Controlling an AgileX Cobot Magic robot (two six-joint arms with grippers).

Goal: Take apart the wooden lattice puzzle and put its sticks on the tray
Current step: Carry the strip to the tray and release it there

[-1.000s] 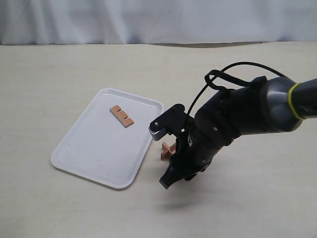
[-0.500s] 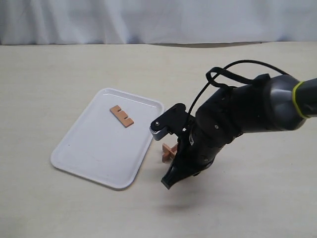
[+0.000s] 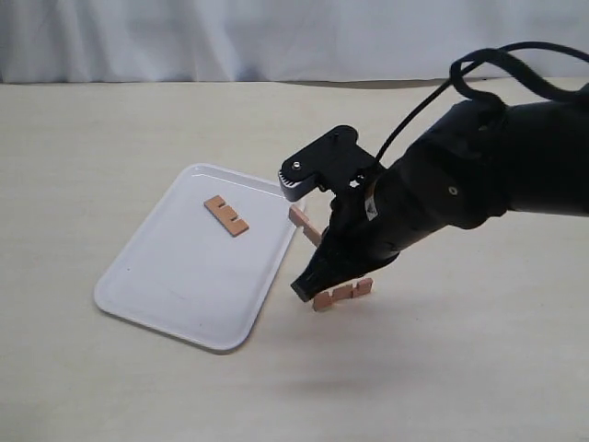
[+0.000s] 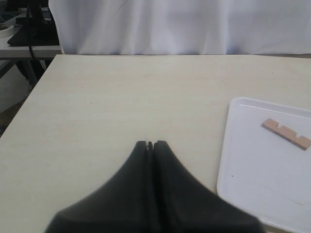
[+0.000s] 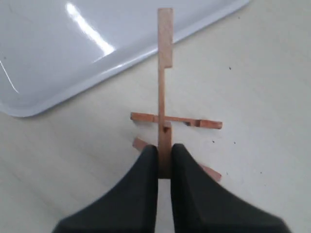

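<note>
My right gripper [image 5: 164, 148] is shut on one end of a reddish-brown stick [image 5: 164, 73] that points toward the white tray [image 5: 112, 60]. A second stick [image 5: 194, 121] lies crosswise below it on the table, and a third [image 5: 212, 173] shows partly behind the fingers. In the exterior view that gripper [image 3: 306, 285] hangs just right of the tray [image 3: 166, 304], with a stick end [image 3: 304, 225] by the rim and a notched stick [image 3: 342, 295] right under the fingertips. One stick [image 3: 226, 215] lies on the tray. My left gripper [image 4: 151, 143] is shut and empty, over bare table beside the tray [image 4: 228, 160].
A white curtain [image 3: 276, 37] hangs behind the table's far edge. The right arm's black cable [image 3: 515, 55] loops above its wrist. The left wrist view shows the table's side edge [image 4: 29, 97] with dark furniture beyond.
The right arm has risen and swung toward the tray's right rim, lifting the stick it holds. A notched stick now shows below the fingertips where the small grid stood.
</note>
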